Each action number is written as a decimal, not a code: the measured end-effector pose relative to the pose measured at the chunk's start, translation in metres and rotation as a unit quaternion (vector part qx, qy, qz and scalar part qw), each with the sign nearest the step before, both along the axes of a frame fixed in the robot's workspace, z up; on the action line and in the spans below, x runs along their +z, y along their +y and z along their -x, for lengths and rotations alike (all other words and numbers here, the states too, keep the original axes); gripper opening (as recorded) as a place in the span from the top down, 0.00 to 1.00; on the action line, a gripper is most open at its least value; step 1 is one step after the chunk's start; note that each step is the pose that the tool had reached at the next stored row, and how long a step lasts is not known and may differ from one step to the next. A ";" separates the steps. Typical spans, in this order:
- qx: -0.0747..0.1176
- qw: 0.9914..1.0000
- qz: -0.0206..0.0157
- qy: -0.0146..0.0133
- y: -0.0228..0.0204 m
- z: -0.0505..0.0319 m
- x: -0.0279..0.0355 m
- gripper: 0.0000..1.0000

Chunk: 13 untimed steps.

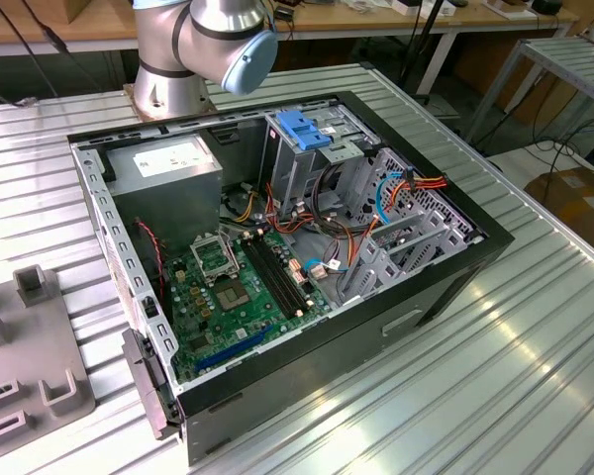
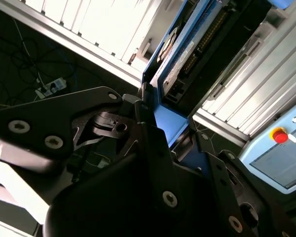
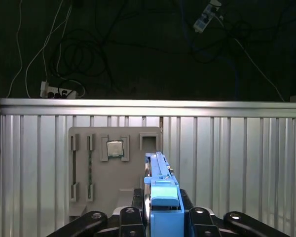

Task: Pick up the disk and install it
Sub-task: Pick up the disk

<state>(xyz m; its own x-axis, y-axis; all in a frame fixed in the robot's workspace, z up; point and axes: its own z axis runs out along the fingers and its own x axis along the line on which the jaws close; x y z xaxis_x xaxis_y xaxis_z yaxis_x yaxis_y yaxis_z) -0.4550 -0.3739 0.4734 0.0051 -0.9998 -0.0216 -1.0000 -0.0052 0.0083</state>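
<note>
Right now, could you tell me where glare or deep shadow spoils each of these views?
Exterior view: bright glare streaks the table, while the computer case is evenly lit. Second wrist view: the table slats wash out white, and the tool, shut on the disk, reads as a dark mass. First wrist view: the floor beyond the table is nearly black.

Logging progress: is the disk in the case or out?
Out: the tool grips the disk edge-on, the grey parts tray beyond it.

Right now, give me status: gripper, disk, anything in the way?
Gripper shut on the disk, held edge-on. Disk not yet in the computer case. Loose cables lie beside the drive cage.
</note>
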 end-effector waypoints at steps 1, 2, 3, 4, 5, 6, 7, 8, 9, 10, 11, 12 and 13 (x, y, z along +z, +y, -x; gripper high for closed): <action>0.000 1.000 0.000 0.000 0.0000 -0.0001 0.0015 0.63; 0.000 1.000 0.000 0.000 0.0000 -0.0002 0.0032 0.63; 0.000 1.000 0.000 0.000 0.0000 -0.0003 0.0048 0.63; 0.000 1.000 0.000 0.000 0.0000 -0.0005 0.0070 0.63; 0.000 1.000 0.000 0.000 0.0000 -0.0007 0.0088 0.63; 0.000 1.000 0.000 0.000 0.0000 -0.0009 0.0105 0.63; 0.000 1.000 0.000 0.000 0.0000 -0.0011 0.0121 0.63; 0.000 1.000 0.000 0.001 0.0000 -0.0012 0.0135 0.63; 0.000 1.000 0.000 0.001 0.0000 -0.0014 0.0153 0.63; 0.000 1.000 0.000 0.001 0.0000 -0.0015 0.0173 0.63; 0.000 1.000 0.000 0.001 0.0000 -0.0019 0.0208 0.63; 0.000 1.000 0.000 0.001 0.0000 -0.0021 0.0230 0.63; 0.000 1.000 0.000 0.001 0.0000 -0.0022 0.0247 0.63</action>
